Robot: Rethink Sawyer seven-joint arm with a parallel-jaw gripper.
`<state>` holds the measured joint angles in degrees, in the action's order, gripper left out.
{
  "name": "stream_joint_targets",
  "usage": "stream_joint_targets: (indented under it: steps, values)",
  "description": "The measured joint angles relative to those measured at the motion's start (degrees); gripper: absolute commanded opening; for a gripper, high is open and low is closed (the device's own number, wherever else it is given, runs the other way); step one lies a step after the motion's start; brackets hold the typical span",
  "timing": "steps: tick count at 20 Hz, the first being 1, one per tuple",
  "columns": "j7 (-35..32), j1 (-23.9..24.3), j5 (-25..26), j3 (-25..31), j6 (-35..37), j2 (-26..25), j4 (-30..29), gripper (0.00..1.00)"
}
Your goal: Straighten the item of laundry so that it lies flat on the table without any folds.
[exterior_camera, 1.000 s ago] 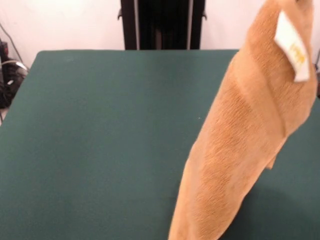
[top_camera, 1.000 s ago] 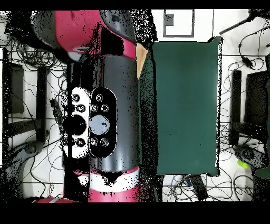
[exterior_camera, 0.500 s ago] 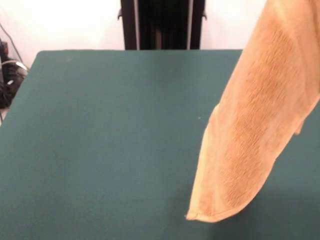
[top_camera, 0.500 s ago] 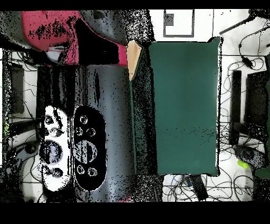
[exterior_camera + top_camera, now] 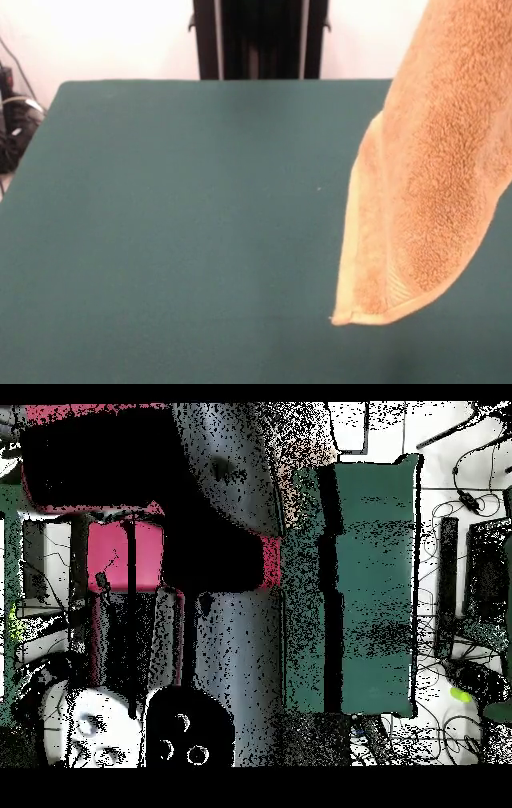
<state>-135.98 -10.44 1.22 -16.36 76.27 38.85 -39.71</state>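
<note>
White wall (image 5: 120,40) behind, black upright frame (image 5: 260,38), tangled cables (image 5: 14,120) at the side.

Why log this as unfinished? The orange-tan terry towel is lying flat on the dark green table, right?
Not flat. In the front view the orange-tan terry towel hangs in the air, folded lengthwise, its lower hem clear above the dark green table.

Large rectangular table with a dark green felt-like top (image 5: 176,224) fills most of the front view, from the lower edge up to a straight far edge in the upper part of the frame. One tiny pale speck (image 5: 318,190) lies on the surface right of centre. In the overhead view the green top (image 5: 375,584) occupies the right-hand portion.
</note>
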Motion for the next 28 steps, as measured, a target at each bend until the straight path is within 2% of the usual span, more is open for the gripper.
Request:
stream_joint_targets:
  steps: [3,5,7,10,12,13,16,17,18,22,24,28]
  values:
    - [0.00,1.83,-3.49,1.96,-8.46,4.46,-7.89,0.00]
    - [0.13,4.98,-7.37,4.78,-16.03,8.62,-15.68,0.00]
    - [0.55,7.87,-10.13,6.96,-20.93,11.36,-21.06,0.00]
    - [4.14,16.61,-16.69,12.97,-30.88,17.27,-33.43,0.00]
    - [7.14,21.75,-20.06,16.42,-35.18,19.86,-39.43,0.00]
    - [11.66,28.77,-23.89,21.28,-40.08,22.63,-46.44,0.00]
    - [16.76,37.13,-26.12,27.89,-45.43,25.01,-53.41,0.00]
    - [18.70,41.29,-26.20,31.60,-48.02,25.77,-56.28,0.00]
    - [21.19,48.92,-25.32,38.92,-52.81,26.39,-60.85,0.00]
    - [22.31,59.03,-21.37,49.79,-60.51,25.58,-66.57,0.00]
    - [22.31,64.13,-16.26,56.50,-65.81,23.82,-69.81,0.00]
    - [22.31,64.45,-10.18,59.23,-67.69,22.53,-71.40,0.00]
